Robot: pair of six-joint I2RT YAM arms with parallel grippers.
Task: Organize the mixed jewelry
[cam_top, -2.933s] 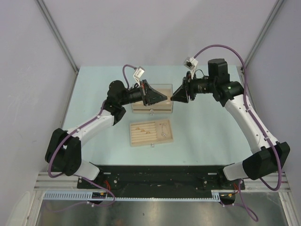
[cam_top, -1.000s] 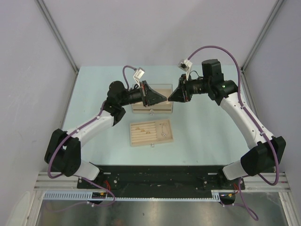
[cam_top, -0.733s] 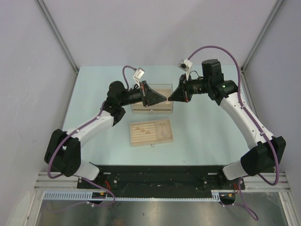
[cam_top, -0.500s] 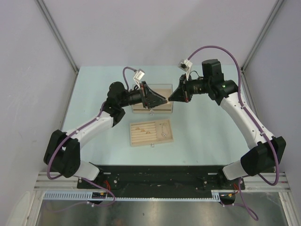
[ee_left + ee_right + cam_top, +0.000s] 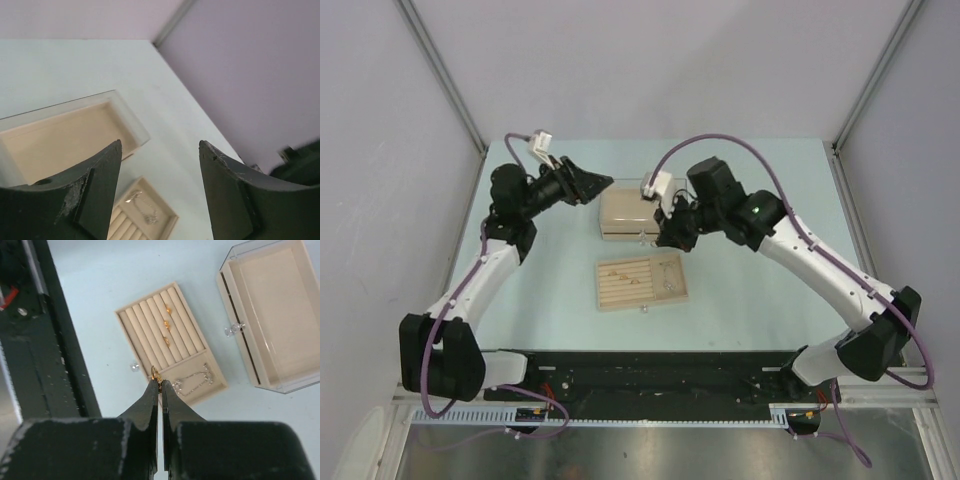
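Right gripper [image 5: 159, 385] is pinched shut on a gold ring [image 5: 155, 372] over the slotted tray [image 5: 145, 335], whose left-right ring slots lie just left of the tip and the chain [image 5: 192, 382] just right; left gripper [image 5: 160, 150] gapes empty, far-left, well apart.

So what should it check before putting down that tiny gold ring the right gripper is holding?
1. Is the gold ring pinched at the tips of the right gripper: ok.
2. Does the slotted tray have free slots: ok.
3. Are the three other rings seated in slots: ok.
4. Is the silvery chain in its own compartment, apart from the slots: ok.
5. Is the left gripper open, empty, away from the tray: ok.
6. Height of the ring above the tray: cannot tell.
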